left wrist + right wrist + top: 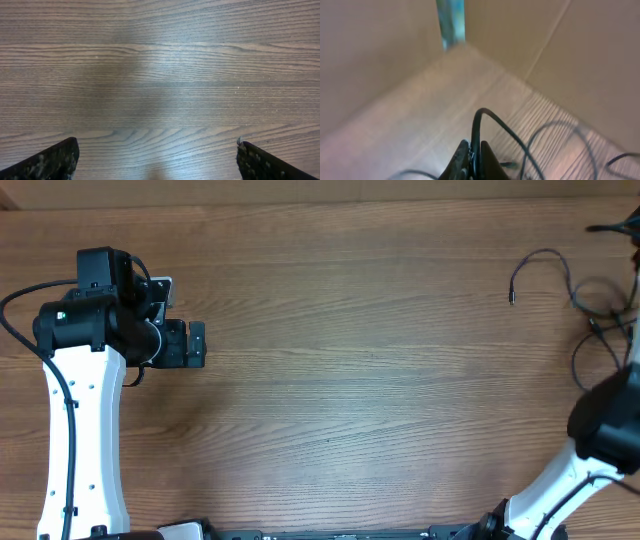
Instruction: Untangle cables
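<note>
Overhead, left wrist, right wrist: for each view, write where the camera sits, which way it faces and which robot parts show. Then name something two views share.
Overhead: above the table, facing straight down; shows left arm, open left gripper, part of right arm, cables.
Left wrist: on the left arm, facing down at the table's wood; its two spread fingers show.
Right wrist: on the right arm, facing a corner of brown walls; right gripper shut on a cable.
Shared: overhead and right wrist both show cables.

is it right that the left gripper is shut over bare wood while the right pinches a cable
No. The left gripper is open over bare wood, as the left wrist view shows; the right gripper does pinch a cable.
</note>
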`<action>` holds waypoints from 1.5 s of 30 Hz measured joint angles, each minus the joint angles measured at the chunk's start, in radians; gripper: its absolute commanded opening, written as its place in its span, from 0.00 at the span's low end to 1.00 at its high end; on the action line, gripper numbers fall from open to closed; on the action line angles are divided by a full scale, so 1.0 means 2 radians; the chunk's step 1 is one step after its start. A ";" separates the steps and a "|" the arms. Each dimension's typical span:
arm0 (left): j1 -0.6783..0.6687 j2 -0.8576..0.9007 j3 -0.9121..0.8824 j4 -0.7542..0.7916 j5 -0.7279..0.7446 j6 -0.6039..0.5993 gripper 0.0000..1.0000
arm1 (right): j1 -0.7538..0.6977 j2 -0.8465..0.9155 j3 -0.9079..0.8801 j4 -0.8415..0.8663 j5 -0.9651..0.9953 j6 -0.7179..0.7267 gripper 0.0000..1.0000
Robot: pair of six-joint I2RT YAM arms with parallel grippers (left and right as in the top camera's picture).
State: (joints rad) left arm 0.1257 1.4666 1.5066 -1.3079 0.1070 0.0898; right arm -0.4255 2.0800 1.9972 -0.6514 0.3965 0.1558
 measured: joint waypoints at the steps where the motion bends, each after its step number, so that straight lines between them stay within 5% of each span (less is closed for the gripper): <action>1: 0.000 0.000 0.000 0.000 0.000 0.000 1.00 | 0.000 0.011 0.000 -0.002 -0.003 0.000 0.04; 7: 0.000 0.000 0.000 0.000 0.000 0.000 1.00 | 0.000 0.069 0.000 -0.013 -0.060 0.000 0.06; 10: 0.000 0.000 0.000 0.000 0.000 0.000 1.00 | 0.000 0.085 0.000 -0.022 -0.097 -0.002 0.48; 11: 0.000 0.000 0.000 0.000 0.000 0.000 1.00 | 0.000 0.090 0.000 -0.025 -0.107 -0.002 0.81; 12: 0.000 0.000 0.000 0.000 0.000 0.000 1.00 | 0.000 0.095 0.000 -0.029 -0.118 0.000 1.00; 25: 0.000 0.000 0.000 0.000 0.000 0.000 1.00 | 0.000 0.091 0.000 -0.095 -0.165 0.000 1.00; 38: 0.000 0.000 0.000 0.000 0.000 0.000 0.99 | 0.001 -0.156 0.003 -0.110 -0.171 0.000 1.00; 45: 0.000 0.000 0.000 0.000 0.000 0.000 1.00 | 0.026 -0.233 0.009 -0.229 -0.207 0.000 1.00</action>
State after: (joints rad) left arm 0.1257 1.4666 1.5066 -1.3075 0.1070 0.0902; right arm -0.3740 1.6142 2.0148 -1.1095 -0.0170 0.1566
